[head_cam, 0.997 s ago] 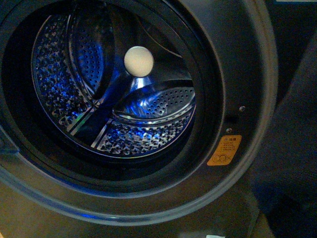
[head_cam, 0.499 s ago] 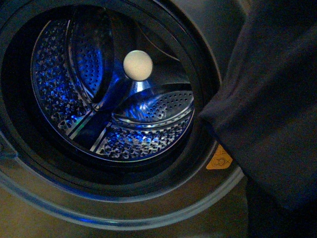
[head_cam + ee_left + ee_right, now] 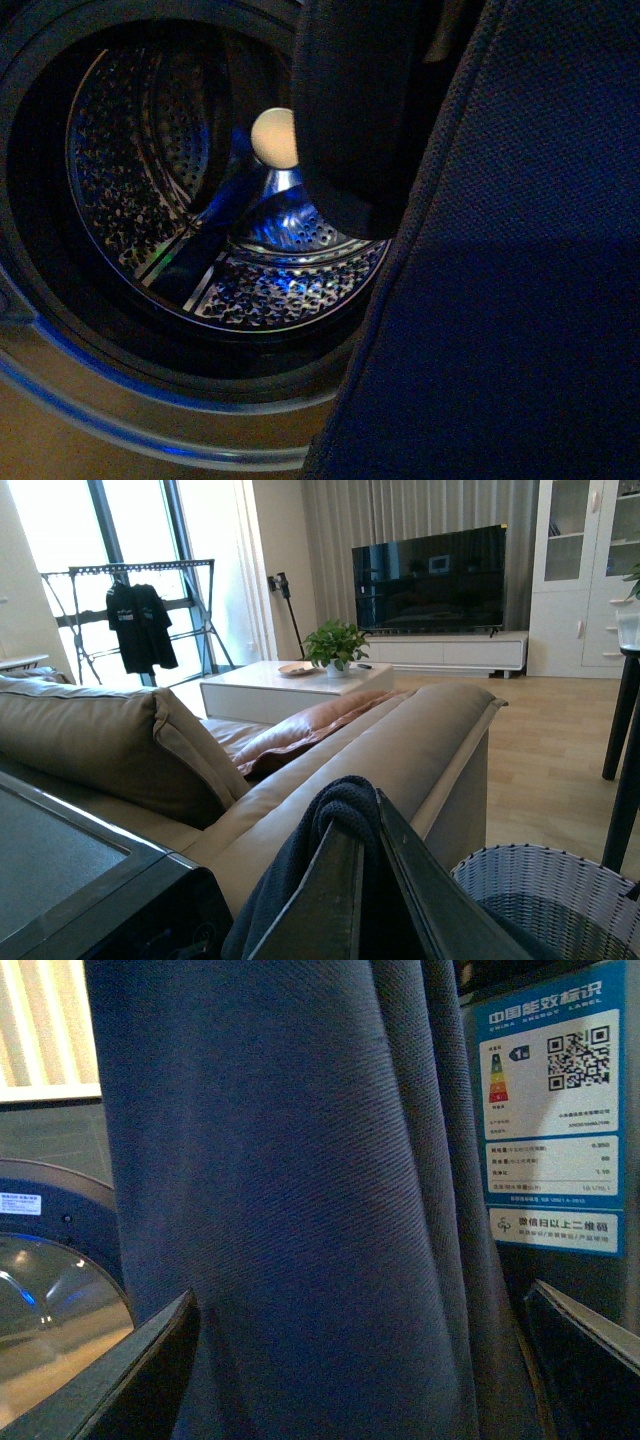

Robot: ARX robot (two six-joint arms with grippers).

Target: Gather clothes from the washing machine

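Note:
The clothes (image 3: 510,280), a dark navy cloth, hang close to the front camera and cover the right half of that view. Behind them is the washing machine (image 3: 120,400), its steel drum (image 3: 150,190) lit blue, with a cream ball (image 3: 274,137) at its centre. In the left wrist view my left gripper (image 3: 362,825) is shut on a bunched fold of the clothes (image 3: 330,805). The right wrist view shows the clothes (image 3: 290,1190) hanging between the wide-apart fingers (image 3: 130,1370) of my open right gripper (image 3: 365,1350).
A woven basket (image 3: 540,890) stands on the wood floor beside a tan sofa (image 3: 300,770). A black machine top (image 3: 70,870) lies near the left gripper. An energy label (image 3: 550,1110) and the glass door (image 3: 50,1270) show past the cloth.
The clothes have swung left and nearer the front camera, now covering the machine's right rim, the orange sticker and part of the drum mouth.

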